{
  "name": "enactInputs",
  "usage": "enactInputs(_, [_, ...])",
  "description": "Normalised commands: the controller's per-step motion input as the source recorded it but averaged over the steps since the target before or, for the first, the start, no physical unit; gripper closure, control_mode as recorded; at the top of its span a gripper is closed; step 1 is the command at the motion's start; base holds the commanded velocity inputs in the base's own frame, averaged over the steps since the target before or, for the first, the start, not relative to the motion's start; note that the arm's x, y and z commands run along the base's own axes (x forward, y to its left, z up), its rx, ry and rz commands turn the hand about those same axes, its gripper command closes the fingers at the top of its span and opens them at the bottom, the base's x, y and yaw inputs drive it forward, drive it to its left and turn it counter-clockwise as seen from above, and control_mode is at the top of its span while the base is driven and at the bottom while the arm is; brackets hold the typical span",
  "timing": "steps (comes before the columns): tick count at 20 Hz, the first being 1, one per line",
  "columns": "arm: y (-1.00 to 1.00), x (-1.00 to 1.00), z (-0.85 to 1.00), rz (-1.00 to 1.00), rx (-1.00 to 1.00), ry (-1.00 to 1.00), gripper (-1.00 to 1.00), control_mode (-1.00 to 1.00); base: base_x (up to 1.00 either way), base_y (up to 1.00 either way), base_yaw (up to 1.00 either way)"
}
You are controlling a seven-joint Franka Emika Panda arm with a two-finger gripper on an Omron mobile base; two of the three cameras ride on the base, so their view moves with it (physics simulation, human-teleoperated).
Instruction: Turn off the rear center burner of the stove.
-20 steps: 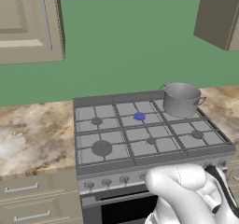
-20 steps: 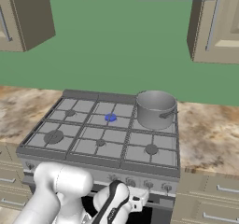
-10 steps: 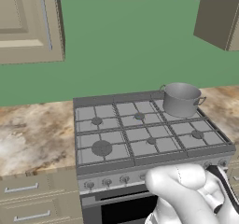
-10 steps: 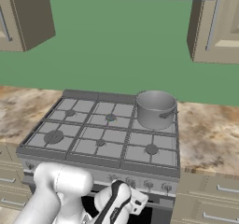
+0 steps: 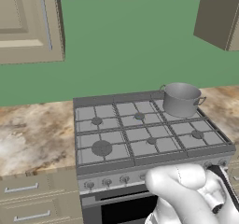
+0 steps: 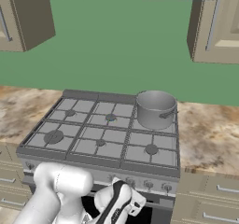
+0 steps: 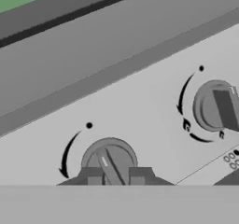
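The tool [image 7: 115, 176] has its fingertips [image 7: 92, 175] spread either side of a knob [image 7: 110, 161] on the stove [image 5: 154, 167] front; the rear center burner [image 5: 139, 116] is dark grey.

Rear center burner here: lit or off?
Off. The rear center burner on the stove shows a plain dark grey cap, no blue glow, in both base views.
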Motion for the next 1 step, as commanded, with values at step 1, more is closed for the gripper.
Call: enactInputs(1, [0.00, 0.14, 0.20, -0.19, 0.40, 0.01, 1.00, -1.00, 0.00, 0.00, 0.00])
